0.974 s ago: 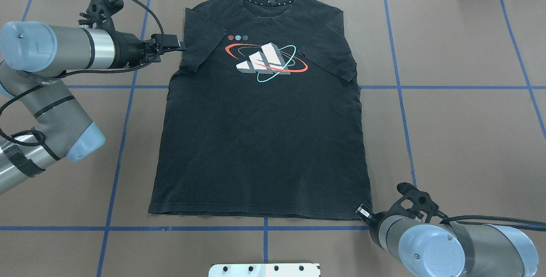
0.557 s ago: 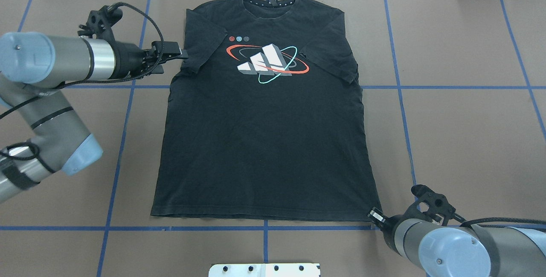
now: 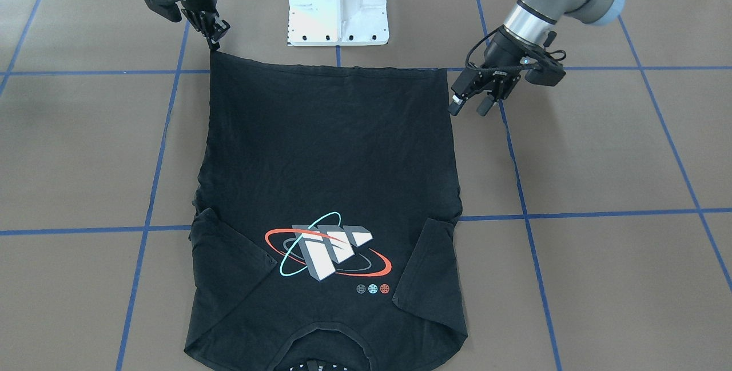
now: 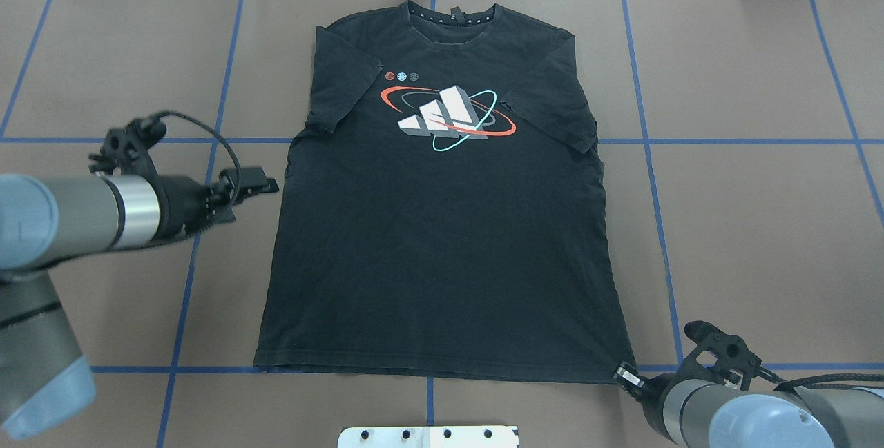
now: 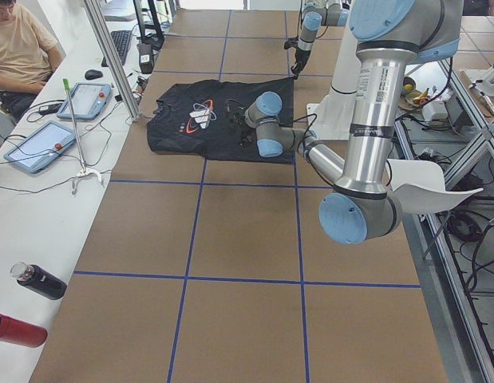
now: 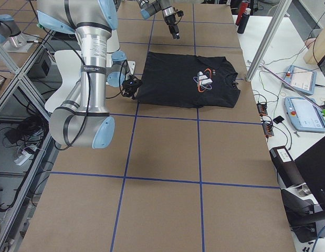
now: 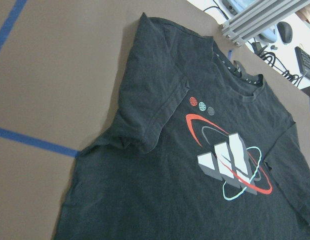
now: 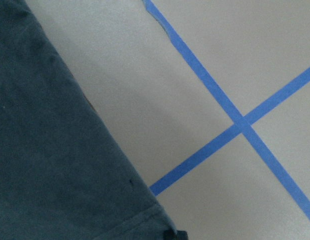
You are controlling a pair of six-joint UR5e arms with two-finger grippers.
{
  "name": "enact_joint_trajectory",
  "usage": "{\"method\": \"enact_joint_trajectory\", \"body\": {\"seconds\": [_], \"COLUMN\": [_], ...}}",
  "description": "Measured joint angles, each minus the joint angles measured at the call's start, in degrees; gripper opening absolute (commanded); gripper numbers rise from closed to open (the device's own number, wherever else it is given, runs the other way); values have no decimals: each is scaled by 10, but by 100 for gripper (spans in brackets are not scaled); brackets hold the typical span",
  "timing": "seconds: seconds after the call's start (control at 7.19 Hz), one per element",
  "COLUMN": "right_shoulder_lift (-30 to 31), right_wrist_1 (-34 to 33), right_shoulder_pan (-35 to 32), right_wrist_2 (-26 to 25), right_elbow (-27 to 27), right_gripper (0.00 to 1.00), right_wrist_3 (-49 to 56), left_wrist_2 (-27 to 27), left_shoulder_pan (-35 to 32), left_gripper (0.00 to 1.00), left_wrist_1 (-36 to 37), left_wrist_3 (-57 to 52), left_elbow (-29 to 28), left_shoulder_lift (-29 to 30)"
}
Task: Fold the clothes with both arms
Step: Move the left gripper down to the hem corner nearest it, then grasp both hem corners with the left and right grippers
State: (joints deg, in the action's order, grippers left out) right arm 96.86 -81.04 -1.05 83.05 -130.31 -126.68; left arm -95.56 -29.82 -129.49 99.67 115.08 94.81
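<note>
Black cotton, the T-shirt lay flat and print-up on the brown paper-covered table, its collar towards the side away from the robot. The right gripper pinched the hem corner on its side, the cloth drawn to a point there. The left gripper hung just beside the shirt's side edge, fingers spread, holding nothing.

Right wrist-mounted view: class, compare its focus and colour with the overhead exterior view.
Right wrist-mounted: soft close-up, the T-shirt looks washed-out blue-grey, with a faint shadow along its edge. Overhead exterior: sharp, evenly lit, the logo graphic crisp.
</note>
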Motion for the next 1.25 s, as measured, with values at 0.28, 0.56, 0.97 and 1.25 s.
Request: {"method": "enact_joint_trajectory", "body": {"seconds": [0.28,0.56,0.97,1.25], "right_shoulder_lift": [10,15,16,16], "right_wrist_1": [1,0,1,1], "right_shoulder_pan": [2,2,1,0], "right_wrist_2": [-1,-1,-2,-3], "right_elbow": [-7,-12,-15,-15], "right_gripper": [0,0,0,0], "right_wrist_3": [2,3,3,3], "left_wrist_2": [55,83,88,88], "left_shoulder_pan": [87,147,196,205], "left_gripper": [90,70,64,62], "left_wrist_1": [103,163,182,183], "left_wrist_3": [74,114,157,163], "left_elbow": [39,52,51,47], "left_shoulder_lift": [-10,-14,-27,-29]}}
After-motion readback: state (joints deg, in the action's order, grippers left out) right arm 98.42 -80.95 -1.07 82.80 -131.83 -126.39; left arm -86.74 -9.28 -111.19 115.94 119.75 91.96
